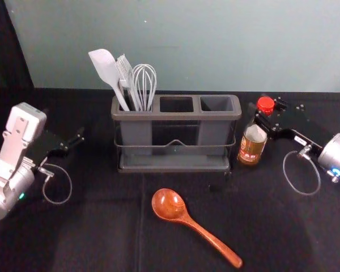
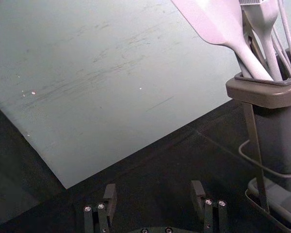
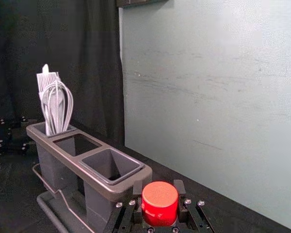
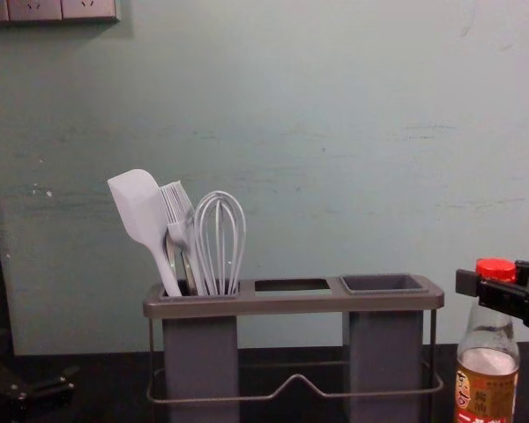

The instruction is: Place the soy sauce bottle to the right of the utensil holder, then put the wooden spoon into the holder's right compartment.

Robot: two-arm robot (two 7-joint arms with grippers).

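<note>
Right claw (image 1: 267,113) grasping upright soy sauce bottle (image 1: 253,146) near its top, right of utensil holder (image 1: 177,115), wooden spoon (image 1: 170,205) in front of holder, left claw (image 1: 68,135) released, left of holder.

Bottle (image 1: 253,145) right of holder (image 1: 176,116), spoon (image 1: 170,205) before it, whisk (image 1: 144,85) inside

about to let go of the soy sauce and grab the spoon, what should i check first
- Bottle right of the utensil holder: ok
- Bottle's base resting on the table: ok, the head view shows it
- Right hand off the bottle: not ok, its fingers flank the red cap
- Wooden spoon lying free in front of the holder: ok
- Right compartment free for the spoon: ok
- Left hand away from the spoon: ok, left of the holder
</note>
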